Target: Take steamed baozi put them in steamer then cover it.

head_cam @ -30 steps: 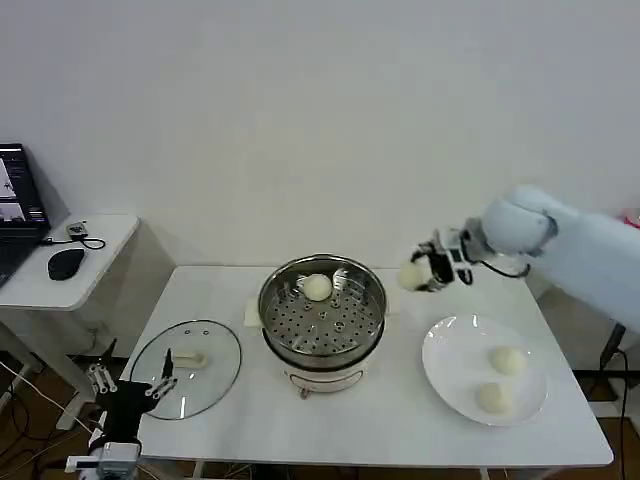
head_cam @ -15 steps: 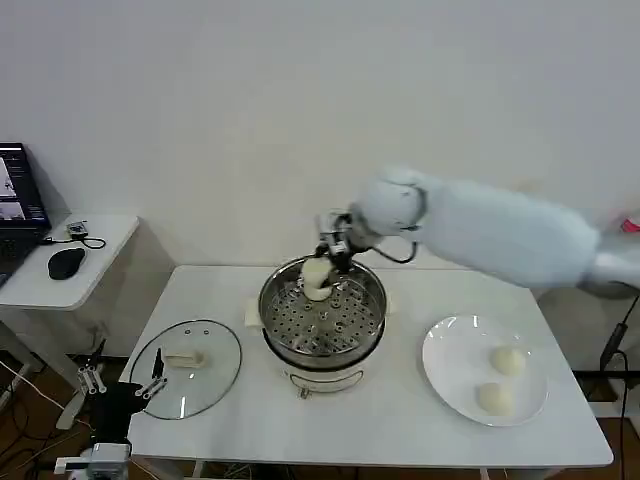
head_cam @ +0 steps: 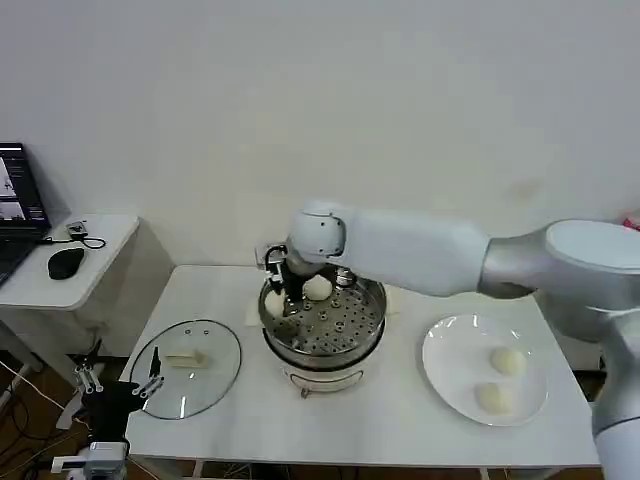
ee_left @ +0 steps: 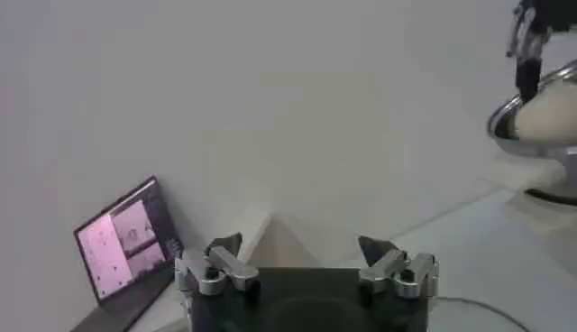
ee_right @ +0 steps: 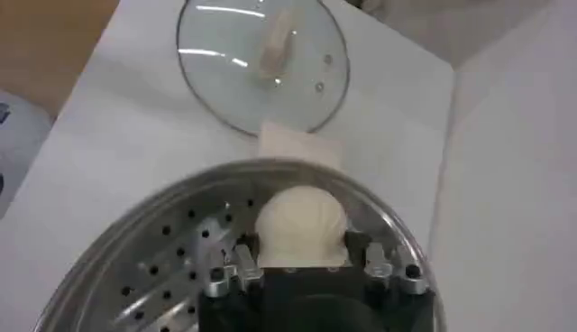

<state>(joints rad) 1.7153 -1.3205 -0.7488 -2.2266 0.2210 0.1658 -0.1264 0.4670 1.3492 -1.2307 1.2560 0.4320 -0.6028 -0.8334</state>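
Since the frame half a sec earlier the right arm had swung further across the steamer (head_cam: 322, 318), so the right gripper (head_cam: 281, 292) sat low over the tray's left-rear part instead of the rear middle, w/ a bun in its fingers. One steamed baozi (head_cam: 318, 288) lay on the perforated tray near the pot's rear rim. In the right wrist view the right gripper (ee_right: 312, 267) had its fingers partly spread, closed around a second baozi (ee_right: 301, 225), bun down at the tray by the pot wall; whether it was touching the tray I couldn't tell.

Two more buns, one (head_cam: 507, 361) and another (head_cam: 491, 398), sat on the white plate (head_cam: 450, 372) toward the desk's right edge, well apart from the pot. The cover (head_cam: 186, 367) lay flat near the desk's front-left corner, handle up, also seen from the right wrist (ee_right: 261, 66) beyond the pot rim.

Left gripper (head_cam: 118, 383) hung off the desk's front-left corner just beside the cover; from its own wrist view (ee_left: 306, 263) the fingers stood wide apart, holding nothing.

Step in hand, as I judged it: setting bun no. 2 into the steamer. Next move would call for letting go w/o rolling it into the first bun, lifting clear of the rim, then going back to the plate for the remaining two; cover goes on last
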